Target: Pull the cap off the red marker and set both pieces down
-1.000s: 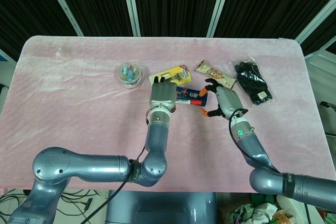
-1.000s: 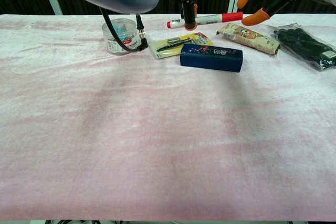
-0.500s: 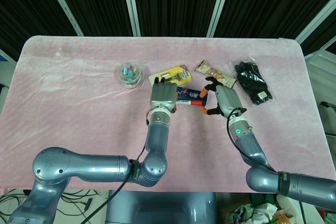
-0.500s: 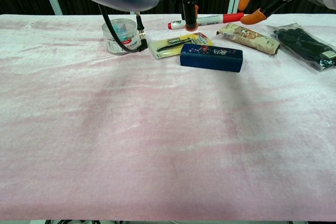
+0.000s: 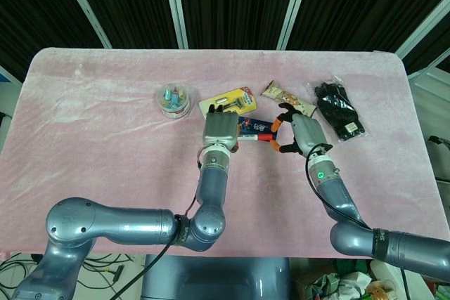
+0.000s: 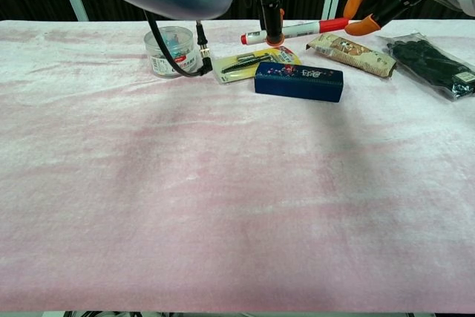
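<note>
Nearest me, bare pink cloth [image 6: 223, 206] covers the table; both arms reach out over it toward the far half.

Blue box [image 6: 298, 81] lies flat on the cloth, long side across my chest view. Just behind it, a yellow blister pack [image 6: 254, 61] with dark tools inside, touching or nearly touching the box's back edge.

My left hand [image 5: 221, 130] is raised above the box. Fingers curled round the marker [image 6: 295, 30], which I hold off the table, roughly level, tilted slightly up toward the right. In the chest view only dark fingers [image 6: 272, 11] with an orange tip show, wrapped about the white barrel.

Red cap [image 6: 335, 24] sits on the marker's right end, seated on the barrel. My right hand [image 5: 299, 133] is at that end, orange fingertips [image 6: 363, 26] close about the cap. I cannot tell whether they actually pinch it or only touch; the head view shows the tips meeting the marker's end, no clear gap.

Left of the pack, a clear round tub [image 6: 169, 51] of small coloured bits, standing upright.

Right of the marker, a snack bar [image 6: 352, 53] in its wrapper lies diagonal. Further right, black gloves [image 6: 434, 65] in a clear bag, near the table's right edge.
</note>
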